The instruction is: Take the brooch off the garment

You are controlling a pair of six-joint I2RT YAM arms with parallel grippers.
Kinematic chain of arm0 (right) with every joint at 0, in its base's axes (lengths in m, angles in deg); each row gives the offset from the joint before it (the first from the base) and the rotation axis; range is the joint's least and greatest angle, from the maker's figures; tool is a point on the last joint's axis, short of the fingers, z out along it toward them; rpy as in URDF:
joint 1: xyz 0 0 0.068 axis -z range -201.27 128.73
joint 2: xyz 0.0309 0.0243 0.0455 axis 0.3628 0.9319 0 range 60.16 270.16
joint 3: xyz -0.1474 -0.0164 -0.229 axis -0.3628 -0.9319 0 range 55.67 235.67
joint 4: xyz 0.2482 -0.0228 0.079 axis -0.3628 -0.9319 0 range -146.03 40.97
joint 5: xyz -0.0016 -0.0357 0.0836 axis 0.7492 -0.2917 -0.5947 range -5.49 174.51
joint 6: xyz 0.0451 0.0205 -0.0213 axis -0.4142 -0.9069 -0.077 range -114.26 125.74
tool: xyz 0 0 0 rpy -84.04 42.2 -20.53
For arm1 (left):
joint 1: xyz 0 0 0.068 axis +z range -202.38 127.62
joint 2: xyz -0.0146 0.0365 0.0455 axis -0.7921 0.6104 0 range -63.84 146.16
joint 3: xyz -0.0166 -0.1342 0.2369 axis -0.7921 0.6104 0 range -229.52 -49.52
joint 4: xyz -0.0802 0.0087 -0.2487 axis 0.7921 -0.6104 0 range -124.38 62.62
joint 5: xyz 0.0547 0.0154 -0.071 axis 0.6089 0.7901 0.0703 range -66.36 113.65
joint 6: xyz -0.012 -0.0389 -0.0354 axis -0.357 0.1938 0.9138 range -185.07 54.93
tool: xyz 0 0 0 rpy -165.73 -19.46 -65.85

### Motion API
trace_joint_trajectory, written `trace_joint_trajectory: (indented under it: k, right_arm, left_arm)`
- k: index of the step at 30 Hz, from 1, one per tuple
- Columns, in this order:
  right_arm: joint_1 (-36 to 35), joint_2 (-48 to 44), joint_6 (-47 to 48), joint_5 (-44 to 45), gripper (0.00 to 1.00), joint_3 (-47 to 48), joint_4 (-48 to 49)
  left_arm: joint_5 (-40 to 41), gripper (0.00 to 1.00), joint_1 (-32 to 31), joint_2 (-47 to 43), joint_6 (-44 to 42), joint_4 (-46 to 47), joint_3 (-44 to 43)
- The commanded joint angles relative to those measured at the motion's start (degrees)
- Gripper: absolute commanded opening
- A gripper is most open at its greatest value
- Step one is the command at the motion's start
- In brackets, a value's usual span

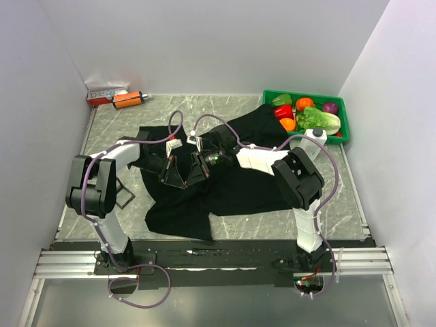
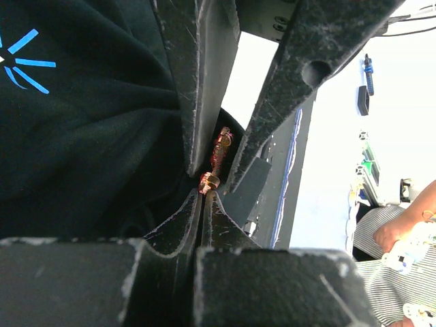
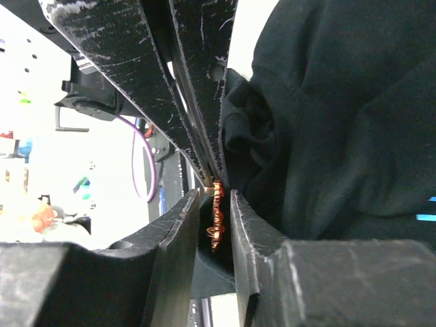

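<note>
Starts at the right gripper (image 3: 214,194): parted a little, straddling the brooch (image 3: 216,221), with a thin slit showing on either side of it, so not visibly clamping. Meets the left gripper (image 2: 206,193) nose to nose, shut tight, tips pressed together right at the tan end of the brooch; cannot tell whether pinching that end itself or only the cloth behind it. Places the brooch directly between the right gripper's fingers and just beyond the left gripper's tips, against a bunched fold of the garment (image 3: 327,122). Lays the brooch's long axis along the line of both pairs of fingers, from one gripper toward the other, so probably calls for closing across the narrow width and drawing straight back along that axis, not sideways. Counts the right gripper as the nearer, being already around the ornament's body. Leaves the blue starburst (image 2: 34,63) off to one side on the cloth, well apart from the pinch. Spreads the rest of the garment over the middle of the table (image 1: 116,129), reaching toward the far right corner beside a green basket (image 1: 320,95) of vegetables.
</note>
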Motion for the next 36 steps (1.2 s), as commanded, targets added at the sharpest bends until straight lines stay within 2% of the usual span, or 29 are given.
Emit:
trace_joint_trajectory:
  k: [1,16,19,20,22,25,29,34,36]
  right_arm:
    - [0.0,0.0,-0.2,-2.3,0.33,-1.0,2.2]
    - [1.6,-0.9,-2.3,-2.8,0.36,-2.8,4.3]
    - [3.1,-2.5,-7.3,-5.2,0.40,-5.4,12.2]
    - [3.6,-2.7,-12.2,-7.0,0.40,-6.4,17.7]
    - [4.2,-3.6,-14.6,-8.5,0.41,-7.5,20.0]
    - [4.7,-3.9,-12.1,-9.7,0.41,-6.3,16.0]
    - [5.7,-5.0,-9.9,-7.6,0.42,-6.5,15.6]
    - [6.0,-8.4,3.2,-3.9,0.42,-3.4,4.2]
    - [6.0,-8.5,5.4,-3.6,0.42,-1.4,2.0]
  left_arm:
    - [-3.4,0.01,0.0,-2.8,-0.5,0.7,-0.4]
    - [-2.3,0.01,0.2,-3.2,-0.1,1.9,0.2]
    - [-2.3,0.01,0.2,-3.6,-0.5,1.5,0.2]
    - [-2.2,0.01,0.2,-3.8,-0.6,1.3,0.3]
    - [-2.0,0.01,0.2,-4.0,-1.0,1.0,0.2]
    - [-1.8,0.01,0.2,-4.1,-1.5,0.5,0.3]
    - [-1.2,0.01,0.2,-4.4,-1.9,0.0,-0.2]
    - [0.6,0.01,0.2,-5.6,-2.4,-0.1,-1.4]
    - [1.3,0.01,0.2,-6.0,-2.5,-0.2,-2.0]
